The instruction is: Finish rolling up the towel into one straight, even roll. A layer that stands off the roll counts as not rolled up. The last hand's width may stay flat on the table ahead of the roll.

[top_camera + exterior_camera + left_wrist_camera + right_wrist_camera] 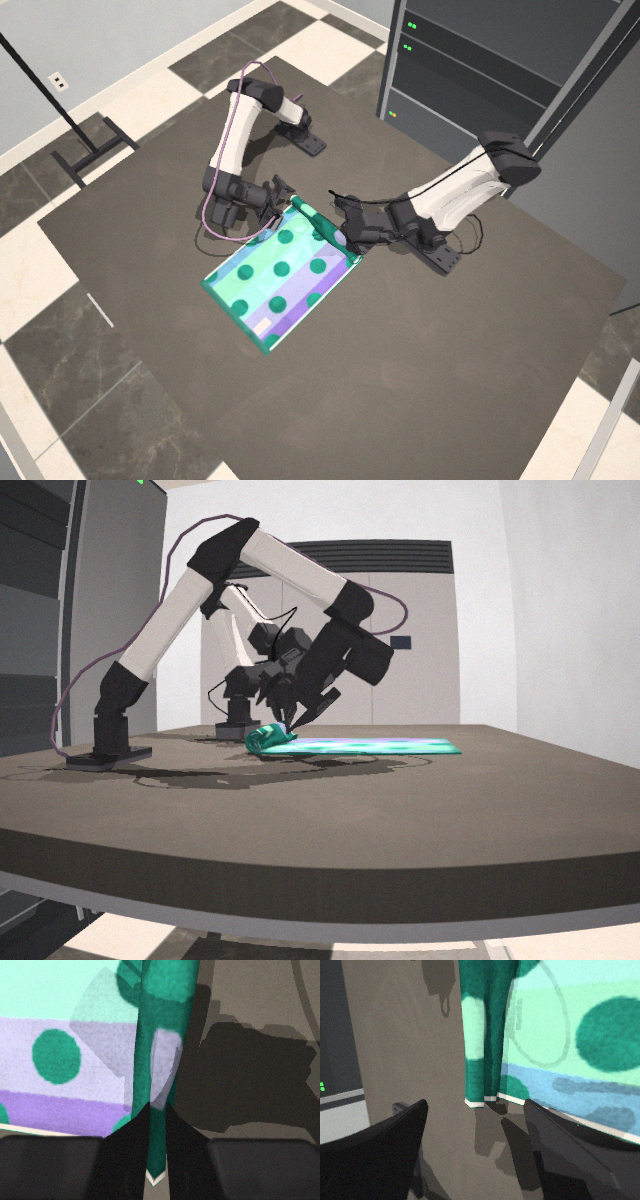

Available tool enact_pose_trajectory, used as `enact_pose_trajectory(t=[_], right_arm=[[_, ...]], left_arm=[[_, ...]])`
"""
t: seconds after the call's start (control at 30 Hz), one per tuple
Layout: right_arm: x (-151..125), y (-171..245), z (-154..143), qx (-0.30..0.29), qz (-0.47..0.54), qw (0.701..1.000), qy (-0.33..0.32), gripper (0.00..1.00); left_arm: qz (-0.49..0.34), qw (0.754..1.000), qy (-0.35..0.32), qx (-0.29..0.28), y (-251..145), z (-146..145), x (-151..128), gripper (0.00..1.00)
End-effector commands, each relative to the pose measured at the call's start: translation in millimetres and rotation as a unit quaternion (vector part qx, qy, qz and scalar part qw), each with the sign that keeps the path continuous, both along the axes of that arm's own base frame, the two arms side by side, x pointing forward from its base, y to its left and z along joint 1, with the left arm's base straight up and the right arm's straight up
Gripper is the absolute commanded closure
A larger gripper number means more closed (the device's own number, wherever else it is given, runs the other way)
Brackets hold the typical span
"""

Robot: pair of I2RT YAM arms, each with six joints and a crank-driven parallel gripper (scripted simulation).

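Matte brown-grey tabletop, checkered floor, dark server rack beside. Striped, green-dotted cloth towel on tabletop, partly rolled; roll's long axis runs upper left to lower right in top view, between arms. Left gripper nearly closed, pinching purple-side roll end; right gripper wide open, empty, near other end.

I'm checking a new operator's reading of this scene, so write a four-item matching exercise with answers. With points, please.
1. Left end effector (357, 252) (284, 720) (158, 1107)
2. Right end effector (285, 203) (292, 726) (476, 1105)
3. Round dots (281, 269) (56, 1056) (615, 1032) on the flat towel
4. Cable (253, 62) (226, 515) along the right arm

A. Green
B. Closed on the roll's end
C. Pinkish purple
D. Open

Pairs: 1-B, 2-D, 3-A, 4-C
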State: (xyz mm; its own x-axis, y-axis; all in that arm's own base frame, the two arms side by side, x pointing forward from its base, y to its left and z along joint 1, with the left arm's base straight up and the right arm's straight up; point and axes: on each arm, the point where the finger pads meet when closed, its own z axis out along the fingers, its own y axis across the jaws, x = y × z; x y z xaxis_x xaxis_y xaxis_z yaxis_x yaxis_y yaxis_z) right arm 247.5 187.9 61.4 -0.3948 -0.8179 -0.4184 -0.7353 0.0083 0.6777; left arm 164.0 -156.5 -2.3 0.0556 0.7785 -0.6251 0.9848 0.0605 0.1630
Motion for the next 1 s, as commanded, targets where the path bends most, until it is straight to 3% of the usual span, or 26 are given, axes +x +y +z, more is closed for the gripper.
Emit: enact_pose_trajectory(t=[0.0, 0.2, 0.43, 0.7, 0.77, 0.97], right_arm=[[0, -6, 5, -0.006, 0.027, 0.999, 0.017, 0.15], [-3, -3, 5, -0.004, 0.023, 1.000, -0.017, 0.13], [-14, 6, 6, 0.002, 0.007, 0.988, -0.152, 0.10], [-30, 21, 7, 0.012, -0.017, 0.938, -0.347, 0.07], [-30, 21, 7, 0.012, -0.017, 0.938, -0.347, 0.07], [-41, 31, 8, 0.018, -0.032, 0.885, -0.464, 0.05]], left_arm=[[-0.017, 0.998, 0.068, 0.001, 1, -1, -11, 0.89], [-0.017, 0.992, 0.128, 0.002, 1, 0, -11, 0.89], [-0.016, 0.972, 0.236, 0.004, 1, 2, -11, 0.89], [-0.016, 0.938, 0.347, 0.006, 1, 5, -11, 0.89], [-0.016, 0.938, 0.347, 0.006, 1, 5, -11, 0.89], [-0.015, 0.912, 0.411, 0.007, 1, 6, -11, 0.89]])
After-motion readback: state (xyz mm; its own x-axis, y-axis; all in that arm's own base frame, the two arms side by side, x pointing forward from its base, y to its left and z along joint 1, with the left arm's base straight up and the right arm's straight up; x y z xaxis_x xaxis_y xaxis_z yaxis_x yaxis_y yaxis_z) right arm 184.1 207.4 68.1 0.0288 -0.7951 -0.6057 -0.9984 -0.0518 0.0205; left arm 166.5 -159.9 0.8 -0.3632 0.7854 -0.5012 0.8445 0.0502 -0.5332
